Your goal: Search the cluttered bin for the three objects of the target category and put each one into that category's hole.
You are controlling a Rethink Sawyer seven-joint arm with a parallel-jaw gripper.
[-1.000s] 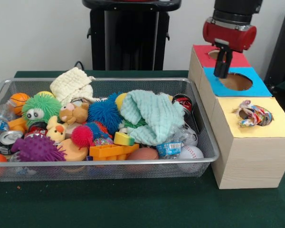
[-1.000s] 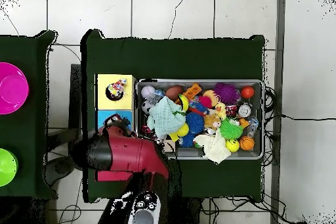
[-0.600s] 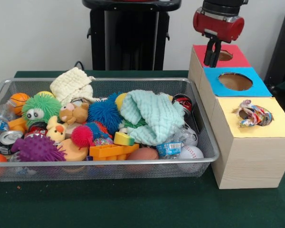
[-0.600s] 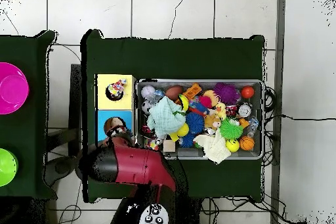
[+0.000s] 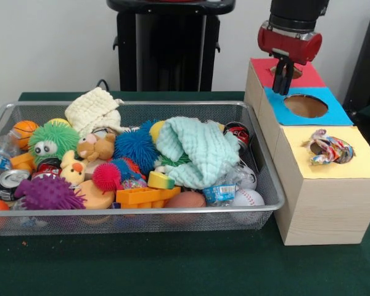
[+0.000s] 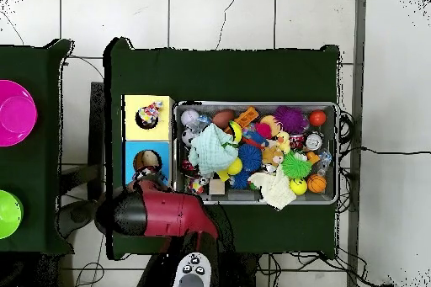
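The wire-mesh bin (image 5: 135, 211) holds mixed clutter. The cream waffle cloth (image 5: 95, 108) lies against its far left rim. The mint-green waffle cloth (image 5: 194, 151) is heaped right of centre. The small dotted white cloth (image 5: 328, 148) is bunched in the hole of the yellow-topped box (image 5: 357, 165). My gripper (image 5: 283, 77) hangs over the red-topped box, apart from the cloths, with nothing seen in it. In the overhead view the bin (image 6: 252, 104), mint cloth (image 6: 212, 149), cream cloth (image 6: 274, 189) and dotted cloth (image 6: 150, 114) show. The arm (image 6: 164, 212) hides the gripper.
The blue-topped box (image 5: 333, 114) with its round hole stands between the red-topped box (image 5: 311, 77) and the yellow one. Spiky balls, plush animals, cans and sports balls fill the bin. A pink bowl (image 6: 15, 114) and a green bowl (image 6: 7, 214) sit on a side table.
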